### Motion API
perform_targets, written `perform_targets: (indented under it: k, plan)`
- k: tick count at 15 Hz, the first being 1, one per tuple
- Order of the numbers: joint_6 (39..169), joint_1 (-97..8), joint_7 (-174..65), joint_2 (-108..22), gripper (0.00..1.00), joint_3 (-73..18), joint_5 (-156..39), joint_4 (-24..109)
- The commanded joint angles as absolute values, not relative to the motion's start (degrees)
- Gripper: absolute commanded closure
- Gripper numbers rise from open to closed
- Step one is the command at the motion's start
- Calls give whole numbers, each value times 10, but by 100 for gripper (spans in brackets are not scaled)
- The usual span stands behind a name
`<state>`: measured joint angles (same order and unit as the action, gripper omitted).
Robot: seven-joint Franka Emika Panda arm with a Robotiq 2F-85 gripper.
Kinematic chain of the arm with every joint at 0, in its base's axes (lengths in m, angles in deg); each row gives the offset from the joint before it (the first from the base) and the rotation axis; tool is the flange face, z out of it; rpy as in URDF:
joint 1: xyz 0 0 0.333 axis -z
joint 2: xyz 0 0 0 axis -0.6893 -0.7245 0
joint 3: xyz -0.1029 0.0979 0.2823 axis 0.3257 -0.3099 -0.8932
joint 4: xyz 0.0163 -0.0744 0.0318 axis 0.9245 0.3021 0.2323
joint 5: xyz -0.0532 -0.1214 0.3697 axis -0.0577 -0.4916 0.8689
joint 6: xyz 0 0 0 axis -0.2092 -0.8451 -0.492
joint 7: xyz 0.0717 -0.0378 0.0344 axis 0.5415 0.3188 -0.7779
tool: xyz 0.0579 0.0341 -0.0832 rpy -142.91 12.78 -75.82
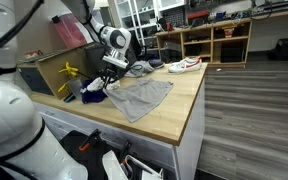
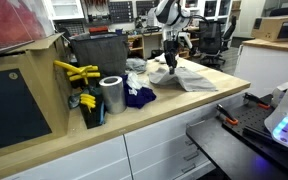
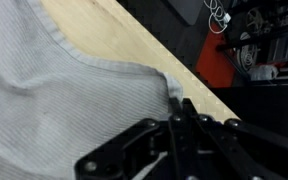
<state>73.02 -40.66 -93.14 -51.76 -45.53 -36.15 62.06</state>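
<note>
wooden counter [image 1: 184, 108] bears a rumpled, grey, ribbed cloth [image 1: 142, 97].

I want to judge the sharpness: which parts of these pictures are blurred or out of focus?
Wrist view: the gripper is dark and soft, the cloth sharper. In an exterior view the white shape in front is blurred; both exterior views are evenly lit.

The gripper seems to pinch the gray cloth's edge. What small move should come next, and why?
Probably a short move downward. In the wrist view the gripper is closed on a puckered fold at the edge of the gray cloth, the rest draped down onto the wooden counter; lowering would bring the raised edge back down.
</note>
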Motion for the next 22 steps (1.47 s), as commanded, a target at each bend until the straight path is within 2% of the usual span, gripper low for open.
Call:
perform_targets:
  k: [1,5,9,11,12,14,22]
  plan:
    - [692,-413,-974,-480,62,-448,-354,652]
    - [652,-414,-1009,-474,31,-439,-357,652]
    - [687,-417,-996,-462,2,-416,-368,664]
    - [725,-429,-974,-459,0,-410,-373,684]
    - [743,-430,-967,-460,29,-405,-378,693]
    - [790,-434,-947,-455,26,-397,-392,723]
    - [982,-446,-812,-450,86,-370,-489,831]
